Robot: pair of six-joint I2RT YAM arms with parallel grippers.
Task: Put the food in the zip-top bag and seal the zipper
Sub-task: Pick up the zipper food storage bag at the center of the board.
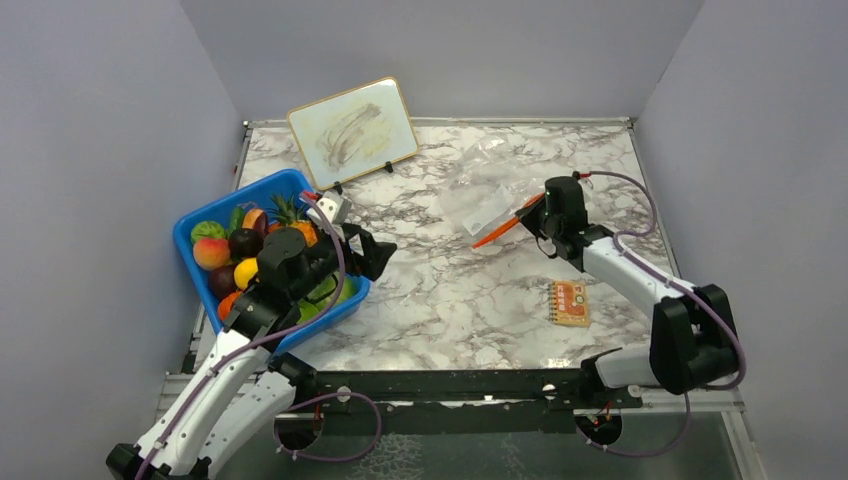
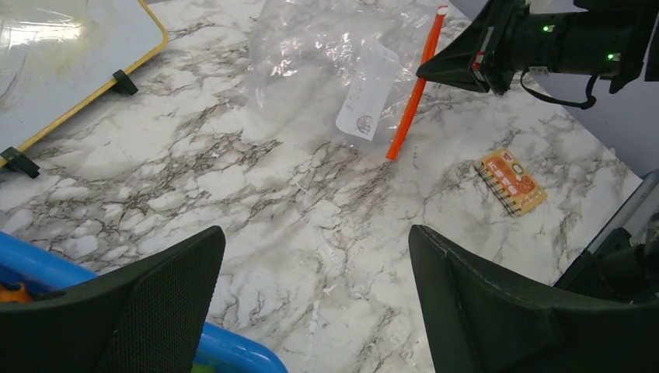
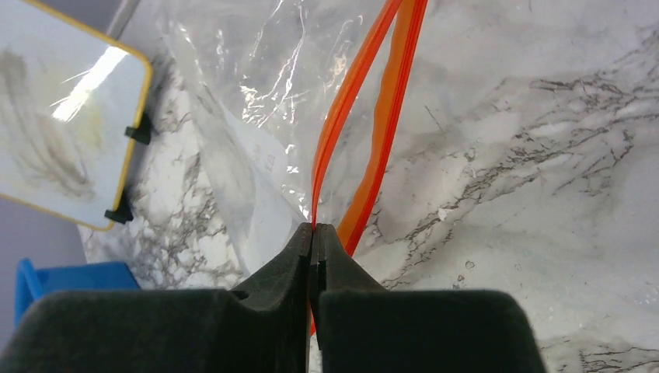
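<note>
Right claw (image 3: 315, 231) sits closest in its own wrist view, clenched hard on one lip of the zipper (image 3: 373, 116). The thin orange-red strip runs straight out of the pinch, and the 2nd lip passes just beside the pads, apart from the first, so the mouth looks slightly parted. The zip-top bag (image 3: 256, 93) is at the far right-centre of the table (image 1: 450, 300), mostly lying flat, clear, thin and crinkly w/ glare patches and a white label showing through. The food (image 1: 245, 243) is all in the blue tub (image 1: 195, 225) at the left edge, well apart from the bag: smooth, rounded plastic pieces in orange, yellow, green and dark purple, one w/ spiky leaves. Left claw (image 2: 312, 241) is released, jaws wide, empty, over the tub's near rim and facing the bag. Step in hand, I'd judge, is lifting the bag by one lip to get the mouth open. To do it well, keep the pinch on one lip only and lift gently so the film doesn't slip or drag, and the gap needs to be wider than a fruit before anything comes over. Beyond that, a yellow-framed whiteboard (image 1: 352, 133) stands propped at the back, and a small orange spiral notepad (image 1: 569, 302) lies near the right arm.
</note>
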